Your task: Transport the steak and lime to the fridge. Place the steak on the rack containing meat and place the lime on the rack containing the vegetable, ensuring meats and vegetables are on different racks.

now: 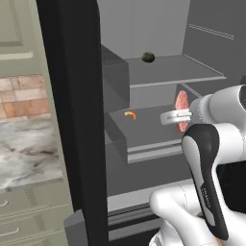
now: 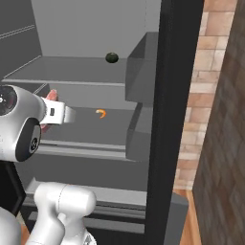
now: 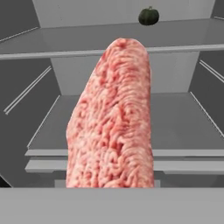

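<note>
From the left base view, the arm reached into the open fridge, and the gripper held the steak upright on edge above the right part of the middle rack. A small orange shrimp-like item lay on that rack's left part. A dark green vegetable sat on the upper rack.

In the right base view, the gripper stood at the left with the steak pink behind it; the orange item lay well apart to its right, the vegetable on the shelf above.

In the hand view, the steak rose clamped between the jaws, the vegetable on the rack above.
</note>
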Robot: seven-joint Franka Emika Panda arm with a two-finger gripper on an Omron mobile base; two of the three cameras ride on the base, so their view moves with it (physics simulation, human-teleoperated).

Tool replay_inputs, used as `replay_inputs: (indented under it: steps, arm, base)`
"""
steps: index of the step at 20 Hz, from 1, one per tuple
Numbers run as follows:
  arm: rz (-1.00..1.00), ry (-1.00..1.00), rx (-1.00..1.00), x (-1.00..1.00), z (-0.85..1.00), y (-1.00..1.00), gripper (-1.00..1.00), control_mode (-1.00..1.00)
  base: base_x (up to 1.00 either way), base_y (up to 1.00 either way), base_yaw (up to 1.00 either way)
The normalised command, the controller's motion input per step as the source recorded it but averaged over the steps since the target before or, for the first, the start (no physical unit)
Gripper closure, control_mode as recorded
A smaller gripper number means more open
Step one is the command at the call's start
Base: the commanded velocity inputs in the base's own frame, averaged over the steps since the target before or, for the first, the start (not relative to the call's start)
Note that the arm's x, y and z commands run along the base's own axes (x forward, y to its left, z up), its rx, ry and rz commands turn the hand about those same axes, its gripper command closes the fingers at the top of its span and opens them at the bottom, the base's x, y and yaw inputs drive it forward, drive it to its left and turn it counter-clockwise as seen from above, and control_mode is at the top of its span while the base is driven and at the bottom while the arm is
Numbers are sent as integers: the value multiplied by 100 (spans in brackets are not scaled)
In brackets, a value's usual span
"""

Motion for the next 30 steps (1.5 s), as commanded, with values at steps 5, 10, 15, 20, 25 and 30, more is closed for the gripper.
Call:
replay_inputs:
  steps: [5, 10, 15, 20, 25, 30]
  arm:
    - [0, 0, 0, 0, 0, 0, 100, 100]
    - [0, 0, 0, 0, 0, 0, 100, 100]
    - [0, 0, 0, 0, -2, 0, 100, -100]
    - [0, 0, -2, 0, -47, 0, 100, -100]
    - [0, 2, 0, 29, -52, 0, 100, -100]
    - [0, 6, 0, 63, -54, 0, 100, -100]
  base:
    - [0, -5, 4]
    - [0, 0, 3]
    - [0, 0, 1]
    - [0, 0, 0]
    - [0, 0, 0]
    - [0, 0, 0]
